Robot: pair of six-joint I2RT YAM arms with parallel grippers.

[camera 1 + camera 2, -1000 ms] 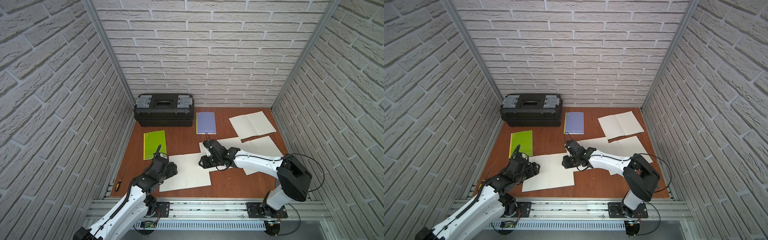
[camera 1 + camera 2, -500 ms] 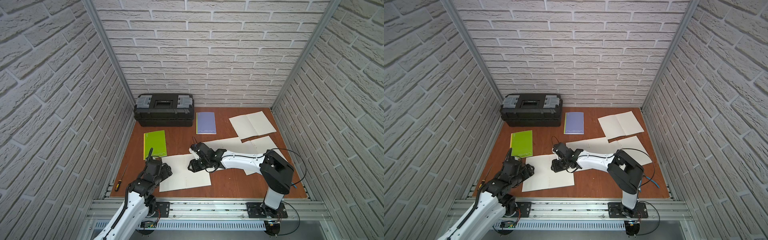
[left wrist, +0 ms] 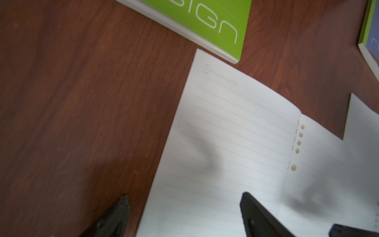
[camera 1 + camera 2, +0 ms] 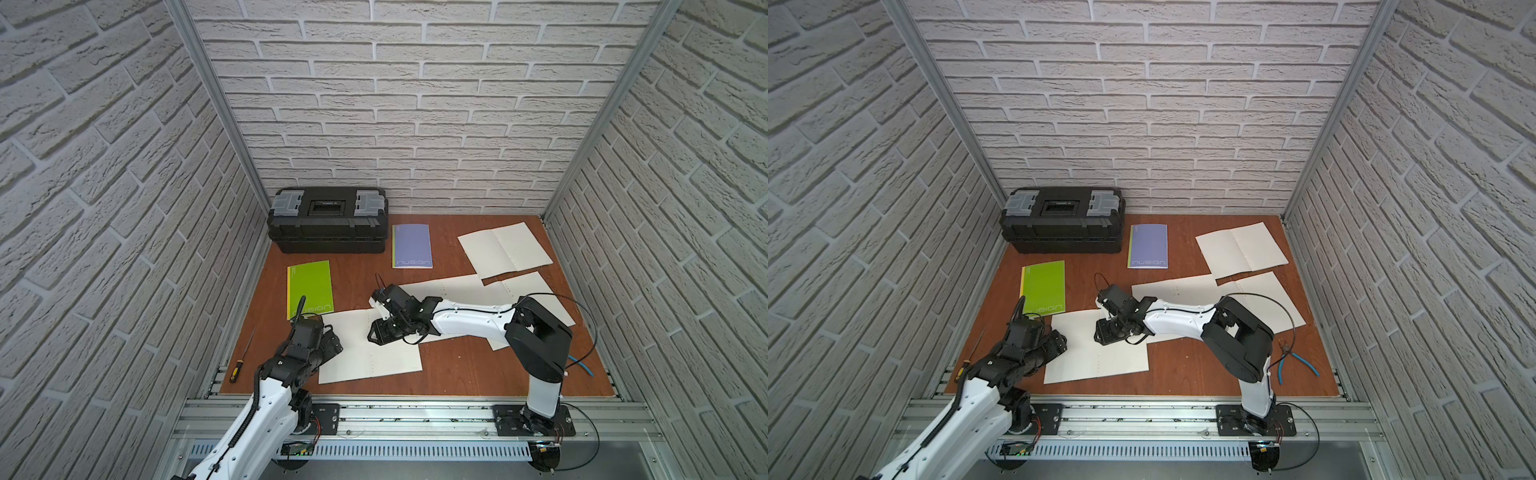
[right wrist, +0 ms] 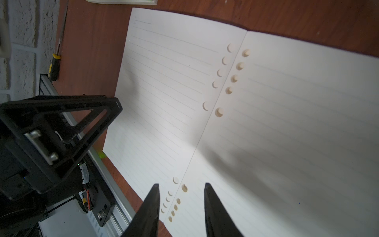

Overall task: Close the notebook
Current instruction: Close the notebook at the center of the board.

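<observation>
An open notebook [image 4: 370,353] lies flat near the front, lined pages up. The left gripper [image 3: 184,196], jaws wide apart, straddles its left edge; the right gripper [image 5: 181,185], jaws slightly apart and empty, is over its spine. Beyond lies a closed green notebook [image 4: 309,286]

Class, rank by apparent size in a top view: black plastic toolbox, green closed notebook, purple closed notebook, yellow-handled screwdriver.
1. Black plastic toolbox
2. Green closed notebook
3. Purple closed notebook, farther back, so this gap is unsure
4. Yellow-handled screwdriver
</observation>
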